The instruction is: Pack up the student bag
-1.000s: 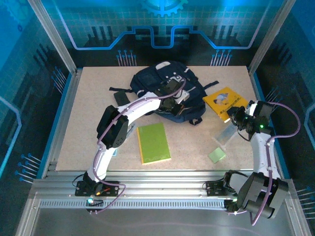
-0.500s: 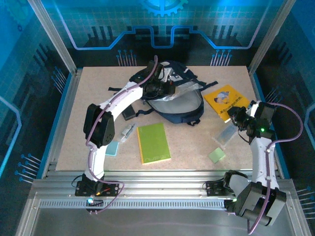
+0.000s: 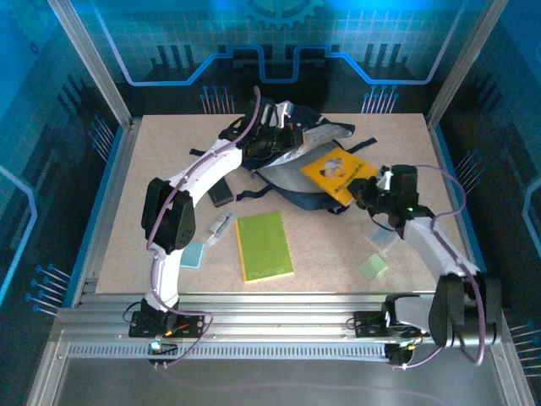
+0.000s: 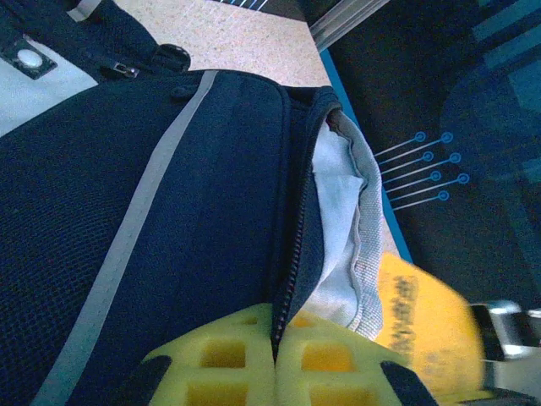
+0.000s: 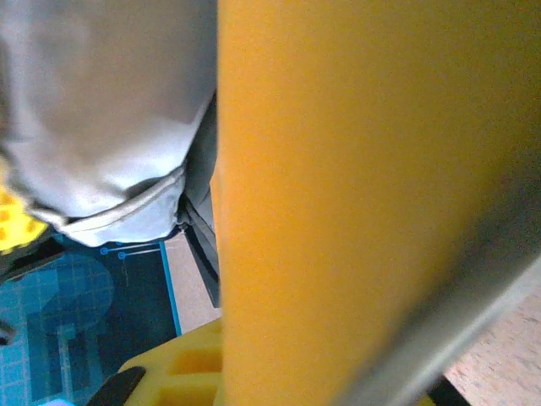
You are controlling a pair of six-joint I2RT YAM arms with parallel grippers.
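Top external view has the student bag (image 3: 287, 173) lying at the far middle of the table, its mouth pulled open toward the right so that pale lining shows. The left gripper (image 3: 281, 135) is clamped tight on the upper lip of that opening (in the left wrist view the zipper edge runs straight between its yellow pads (image 4: 215, 372)). The yellow book (image 3: 338, 172) hangs tilted at the mouth, pinched at its near corner by the right gripper (image 3: 372, 193), whose jaws are narrow around it. The likely trouble is that the book's leading corner snags the lip or zipper instead of sliding over the lining, so a push would drag the whole bag. The fabric pinch looks slim, and a tug might free it and drop the mouth shut. The green notebook (image 3: 265, 245) lies nearby.
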